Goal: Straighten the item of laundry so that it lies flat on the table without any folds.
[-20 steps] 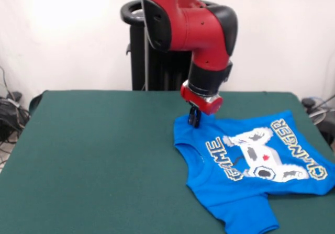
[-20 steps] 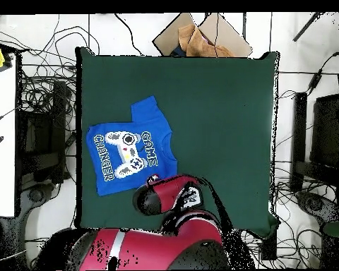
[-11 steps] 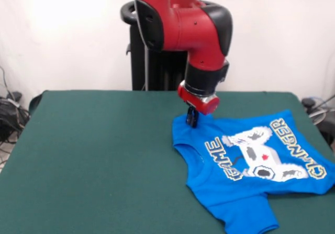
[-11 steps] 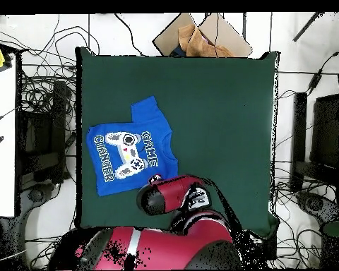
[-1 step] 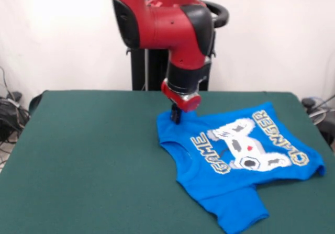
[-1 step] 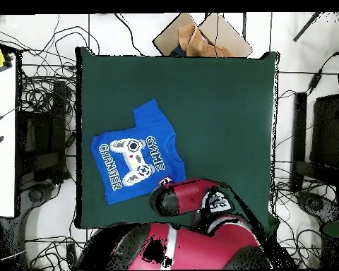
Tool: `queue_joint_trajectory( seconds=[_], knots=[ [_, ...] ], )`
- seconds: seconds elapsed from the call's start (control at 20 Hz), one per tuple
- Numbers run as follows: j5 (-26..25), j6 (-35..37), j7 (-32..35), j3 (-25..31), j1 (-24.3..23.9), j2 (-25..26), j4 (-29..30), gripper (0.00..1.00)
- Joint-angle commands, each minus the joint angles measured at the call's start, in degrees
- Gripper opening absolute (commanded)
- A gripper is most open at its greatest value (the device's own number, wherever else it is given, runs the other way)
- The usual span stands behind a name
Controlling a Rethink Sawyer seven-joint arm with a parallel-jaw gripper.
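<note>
The blue T-shirt (image 5: 233, 160) lies on the green table (image 5: 89, 160), toward the right side in the front view. It shows a white game controller picture and the words "GAME CHANGER". The shirt sits at a slant, not lined up with the table's edges. One short sleeve sticks out toward the near edge of the table. The other sleeve, by the far side, is bunched up into a little peak. The robot's gripper (image 5: 176, 118) comes down right on that peak and touches the cloth there. It looks like it is pinching the shirt, with its jaws squeezed together on the cloth. In the overhead view the big red arm covers the gripper, and the shirt (image 6: 133, 164) lies near the table's left edge.
</note>
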Motion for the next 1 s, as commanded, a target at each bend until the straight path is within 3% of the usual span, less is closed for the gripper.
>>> queue_joint_trajectory(
  seconds=[0.05, 0.75, 1.0],
  knots=[
    [-7.68, 14.95, -12.47, -5.21, -4.64, 10.97, -0.68, 0.00],
    [-11.82, 15.76, -11.71, -3.93, -6.95, 9.54, -0.25, 0.00],
    [-15.88, 15.69, -13.47, -4.90, -9.46, 10.54, -3.39, 0.00]
  ],
)
